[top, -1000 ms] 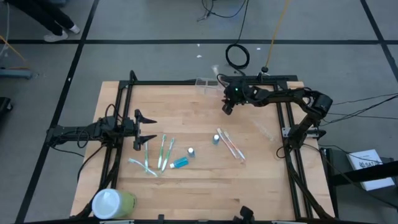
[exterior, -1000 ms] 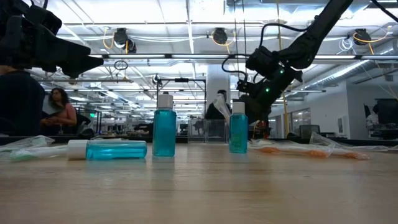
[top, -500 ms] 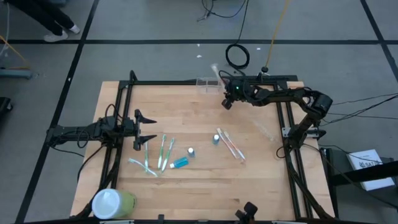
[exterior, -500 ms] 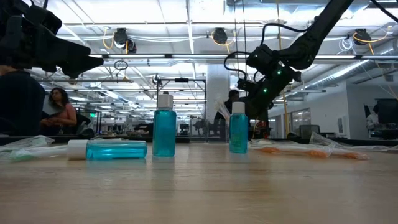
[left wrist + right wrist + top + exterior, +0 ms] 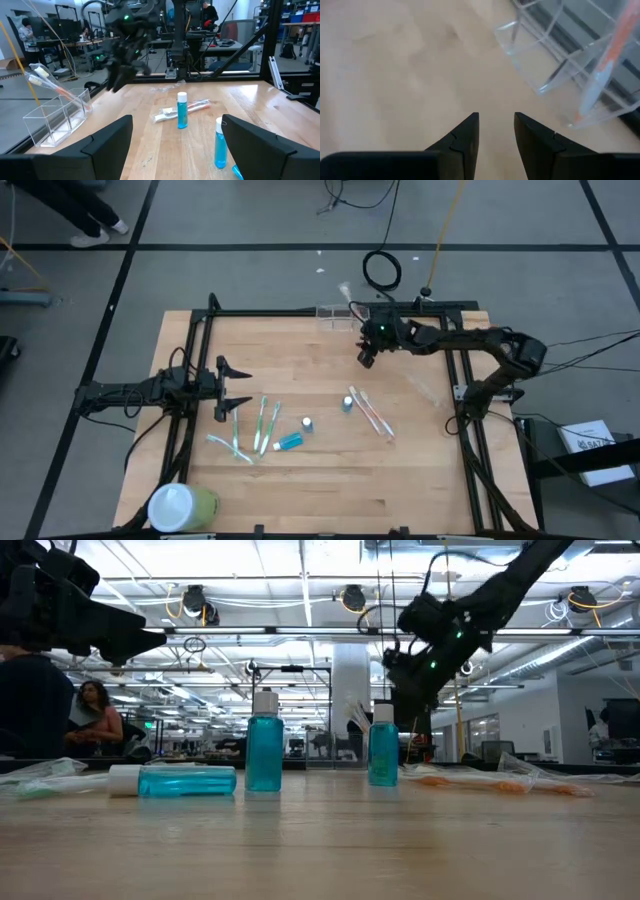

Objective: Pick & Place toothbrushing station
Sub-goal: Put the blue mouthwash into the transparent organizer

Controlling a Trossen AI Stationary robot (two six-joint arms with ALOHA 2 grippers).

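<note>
The toothbrushing station [image 5: 332,313] is a small clear holder on the table's far edge, also in the left wrist view [image 5: 57,117] and the right wrist view [image 5: 555,55]. An orange toothbrush [image 5: 607,65] in a clear wrapper stands tilted inside it, leaning on its wall. My right gripper [image 5: 364,358] hangs open just on the near side of the holder, slanting down, with nothing between its fingers [image 5: 496,130]. At the table's left side my left gripper [image 5: 222,390] waits, level and open.
Mid-table lie wrapped green toothbrushes [image 5: 262,425], wrapped orange toothbrushes [image 5: 372,412], two upright blue bottles [image 5: 347,402] [image 5: 306,423] and one blue bottle lying down [image 5: 290,441]. A green cylinder with a white lid [image 5: 180,505] stands at the near left corner. A black frame [image 5: 460,380] borders the table.
My right gripper has risen and drawn back a little from the holder toward the table's near edge, its fingers as far apart as before. The toothbrush stays in the holder.
</note>
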